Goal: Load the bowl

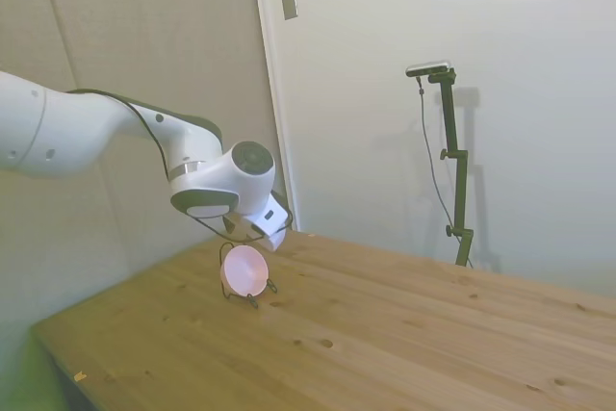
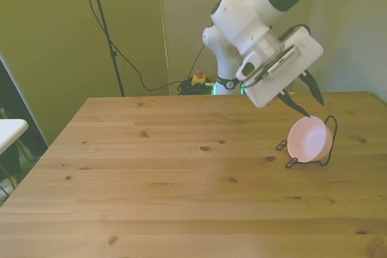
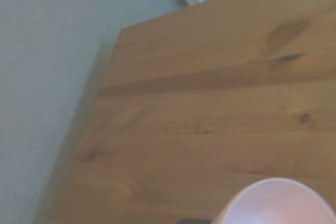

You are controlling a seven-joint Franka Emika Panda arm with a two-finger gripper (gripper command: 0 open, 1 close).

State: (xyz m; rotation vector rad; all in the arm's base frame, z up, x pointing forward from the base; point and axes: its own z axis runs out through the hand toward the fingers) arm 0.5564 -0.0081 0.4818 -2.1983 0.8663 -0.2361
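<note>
Plain pale walls and a closed door stand behind a wooden desk (image 2: pixel 181 179), bare but for one small fixture. On it, near the edge at the front view's right, a thin black wire rack (image 2: pixel 326 149) props the pale pink bowl (image 2: pixel 309 140) on edge, tilted, with its hollow facing the front camera; in the side view the bowl (image 1: pixel 244 269) sits near the desk's far-left corner, and the wrist view catches only a blurred slice of its rim (image 3: pixel 278 203). The gripper (image 2: pixel 305 98) hangs just above and a little behind the bowl, apart from it, jaws spread and holding nothing. By the look of it the bowl is already seated in the rack, so the step in hand is most likely a clean retreat. Doing that well means lifting straight up and away, keeping the lower finger clear of the rim and the wire loop, since a light plastic bowl resting on edge could roll or tip out at a slight nudge.
</note>
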